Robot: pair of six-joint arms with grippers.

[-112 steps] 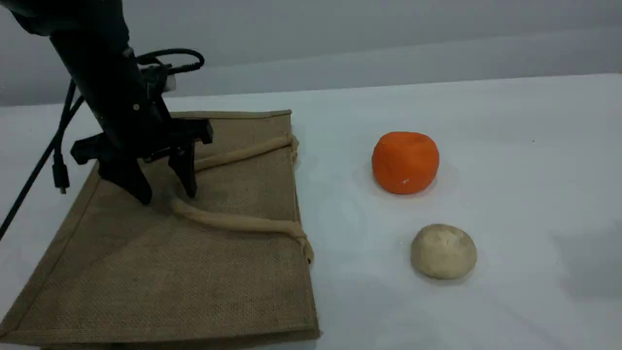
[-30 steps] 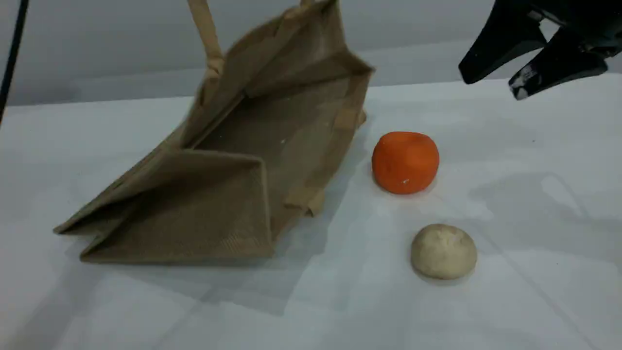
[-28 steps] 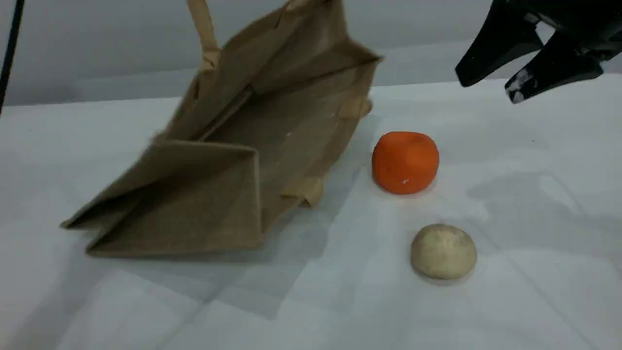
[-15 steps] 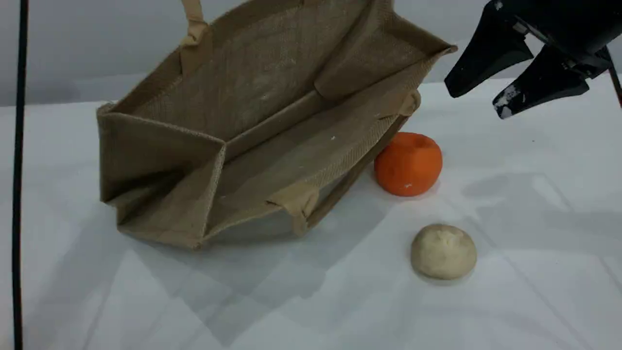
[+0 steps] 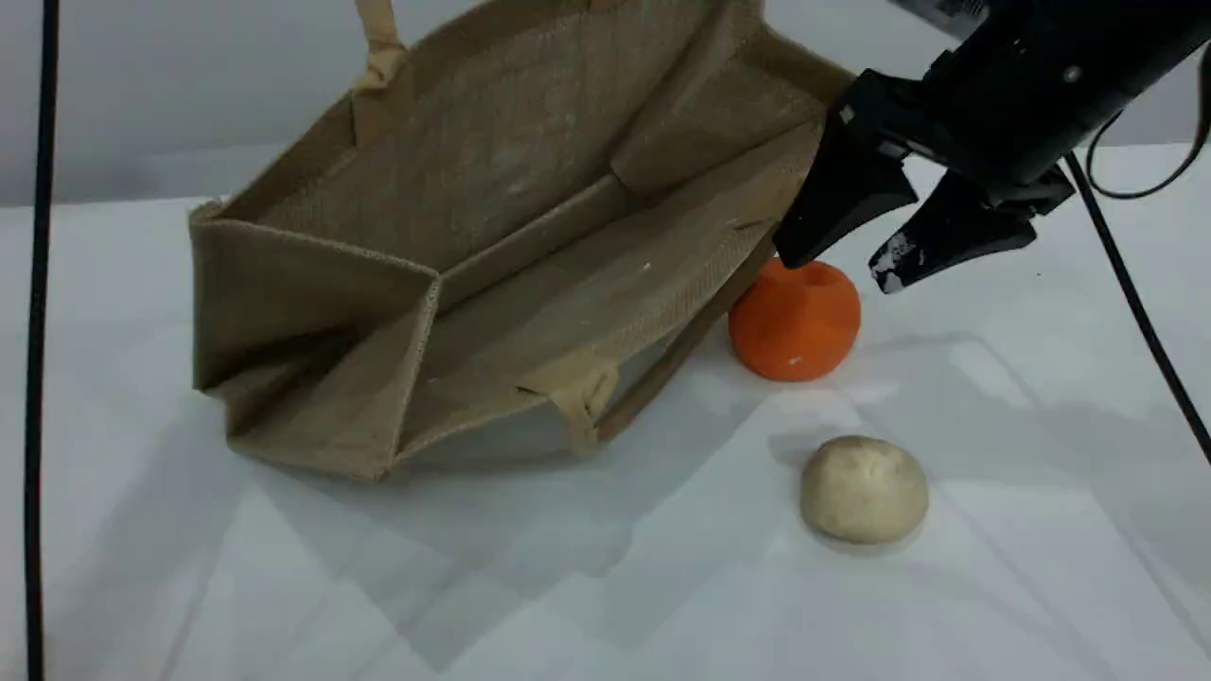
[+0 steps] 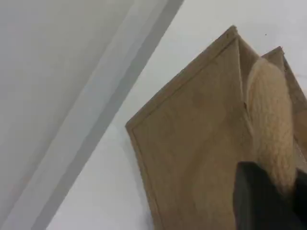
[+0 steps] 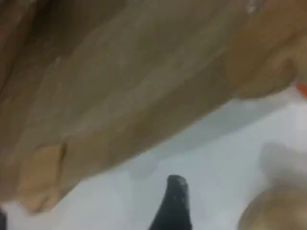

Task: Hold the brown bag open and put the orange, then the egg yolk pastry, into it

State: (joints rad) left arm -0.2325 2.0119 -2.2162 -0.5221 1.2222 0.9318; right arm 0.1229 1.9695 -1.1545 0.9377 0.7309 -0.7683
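Note:
The brown bag [image 5: 492, 246] hangs tilted with its mouth open toward the camera. Its far handle [image 5: 378, 43] runs up out of the scene view. In the left wrist view that beige handle [image 6: 271, 115] ends in my left gripper [image 6: 280, 184], which is shut on it. The orange [image 5: 797, 323] sits on the table against the bag's right lower rim. My right gripper [image 5: 842, 268] hovers open just above the orange, fingers apart and empty. The egg yolk pastry [image 5: 863, 489] lies nearer the camera, and shows blurred in the right wrist view [image 7: 276, 215].
A black cable [image 5: 40, 331] hangs down the scene's left edge. The right arm's cable [image 5: 1140, 322] trails over the table at the right. The bag's near handle [image 5: 579, 397] droops from its front rim. White table [image 5: 605, 586] spreads around.
The bag, flat at first, was lifted by its handle and swung open. Over the last half second my right gripper dropped down-left to just above the orange. The bag has barely moved.

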